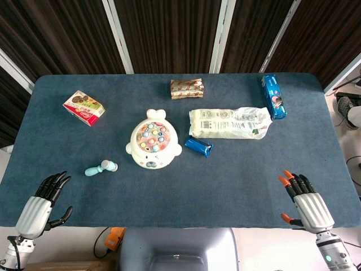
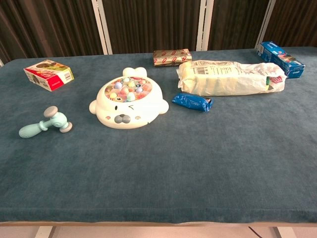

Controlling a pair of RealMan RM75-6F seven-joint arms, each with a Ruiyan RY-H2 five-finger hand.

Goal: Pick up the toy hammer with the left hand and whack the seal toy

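At the near left table edge the left hand (image 1: 42, 200) hovers empty, fingers spread apart. Beyond it, the small mint-green plastic toy hammer (image 1: 102, 167) lies flat on the blue felt table (image 1: 237, 180), just left of the white round seal toy (image 1: 152, 146) with coloured pegs on top. Right of the seal lies a small blue foil packet (image 1: 198, 146). At the near right edge, the right hand (image 1: 304, 202) is likewise empty, fingers apart.

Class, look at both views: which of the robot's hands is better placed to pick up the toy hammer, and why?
Left. The left hand is open near the toy hammer; the right hand is across the table, to the right of the seal toy.
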